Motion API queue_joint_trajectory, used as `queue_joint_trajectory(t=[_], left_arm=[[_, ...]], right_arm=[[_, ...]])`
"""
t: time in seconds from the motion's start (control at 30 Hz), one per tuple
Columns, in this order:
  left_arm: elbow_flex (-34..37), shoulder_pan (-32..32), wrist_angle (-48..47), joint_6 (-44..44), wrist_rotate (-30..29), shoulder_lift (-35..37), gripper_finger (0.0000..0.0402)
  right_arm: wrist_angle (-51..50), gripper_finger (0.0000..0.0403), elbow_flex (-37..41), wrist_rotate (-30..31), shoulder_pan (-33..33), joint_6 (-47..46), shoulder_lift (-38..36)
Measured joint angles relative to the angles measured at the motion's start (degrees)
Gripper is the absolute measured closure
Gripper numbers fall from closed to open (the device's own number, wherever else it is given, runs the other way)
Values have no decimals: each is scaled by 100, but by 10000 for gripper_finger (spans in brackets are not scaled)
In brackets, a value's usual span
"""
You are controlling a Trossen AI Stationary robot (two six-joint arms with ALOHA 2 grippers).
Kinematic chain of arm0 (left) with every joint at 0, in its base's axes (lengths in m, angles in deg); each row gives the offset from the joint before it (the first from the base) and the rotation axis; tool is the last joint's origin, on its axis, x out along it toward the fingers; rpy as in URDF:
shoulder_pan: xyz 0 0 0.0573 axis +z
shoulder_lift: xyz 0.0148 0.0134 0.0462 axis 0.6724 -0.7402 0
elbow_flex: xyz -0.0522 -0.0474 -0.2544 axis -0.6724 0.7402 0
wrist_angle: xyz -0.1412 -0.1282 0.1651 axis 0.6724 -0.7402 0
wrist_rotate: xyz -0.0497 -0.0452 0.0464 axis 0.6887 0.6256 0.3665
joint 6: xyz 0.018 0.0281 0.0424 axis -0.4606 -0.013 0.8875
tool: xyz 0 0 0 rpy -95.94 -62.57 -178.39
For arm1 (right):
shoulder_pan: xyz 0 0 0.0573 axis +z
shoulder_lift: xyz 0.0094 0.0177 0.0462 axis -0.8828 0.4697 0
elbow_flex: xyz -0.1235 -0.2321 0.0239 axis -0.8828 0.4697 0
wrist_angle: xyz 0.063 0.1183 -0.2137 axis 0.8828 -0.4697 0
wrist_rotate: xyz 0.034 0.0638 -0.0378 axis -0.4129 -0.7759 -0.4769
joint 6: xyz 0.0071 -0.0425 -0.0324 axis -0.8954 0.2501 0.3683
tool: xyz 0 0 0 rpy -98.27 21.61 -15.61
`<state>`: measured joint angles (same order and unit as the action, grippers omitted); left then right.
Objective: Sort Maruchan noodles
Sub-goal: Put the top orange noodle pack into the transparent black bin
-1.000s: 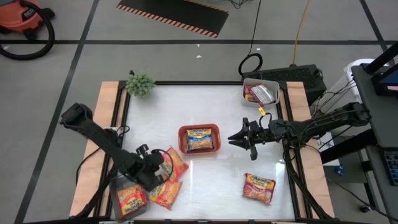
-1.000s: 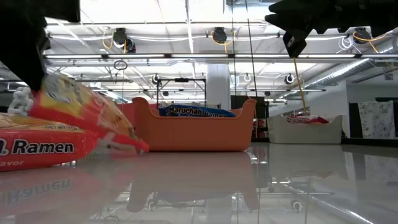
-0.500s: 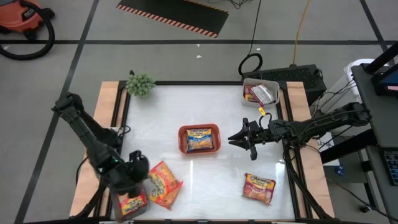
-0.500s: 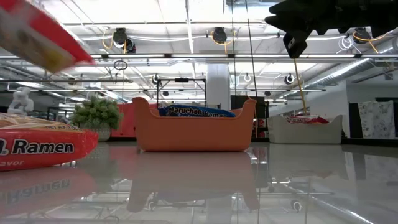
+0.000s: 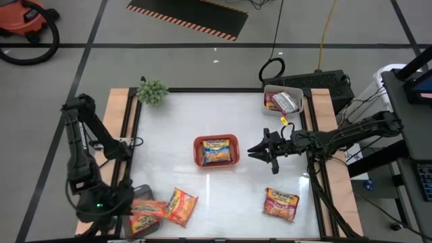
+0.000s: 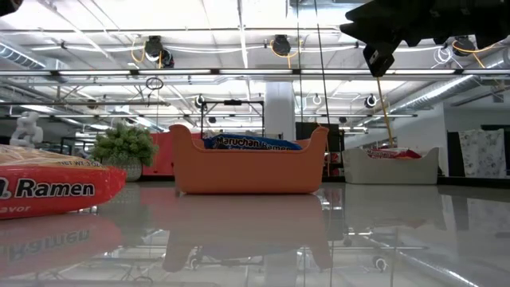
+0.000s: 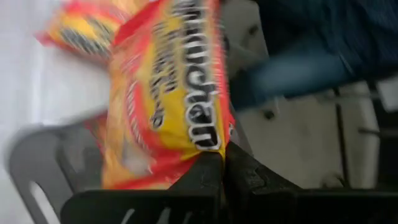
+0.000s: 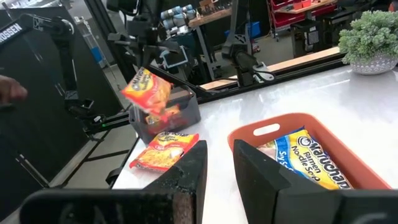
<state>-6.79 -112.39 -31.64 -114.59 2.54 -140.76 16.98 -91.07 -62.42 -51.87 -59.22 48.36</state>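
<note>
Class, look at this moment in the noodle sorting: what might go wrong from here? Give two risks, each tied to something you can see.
1. The left gripper pinches its orange noodle packet by one edge only, above the grey tray; the crinkly plastic may slip and land outside the tray.
2. Another orange packet lies on the table right beside that tray, so a low approach may nudge it.

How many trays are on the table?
3: an orange-red plastic tray mid-table, a dark grey plastic tray at the near left corner, and a pale rectangular tray at the far right corner. No others show.
</note>
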Motion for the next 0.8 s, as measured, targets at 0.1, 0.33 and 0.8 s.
queue_joint_trajectory(t=[0.1, 0.33, 0.8], left_arm=[[0, -321, -5, -296, 393, -2, 399], [0, -743, -402, -1269, 691, -2, 399], [0, -828, -1793, -1316, 1045, -15, 393]], right_arm=[[-1, 328, 0, 0, 0, 0, 0], [0, 328, 0, 4, 1, 0, 0], [-6, 328, 0, 11, 0, 87, 0]])
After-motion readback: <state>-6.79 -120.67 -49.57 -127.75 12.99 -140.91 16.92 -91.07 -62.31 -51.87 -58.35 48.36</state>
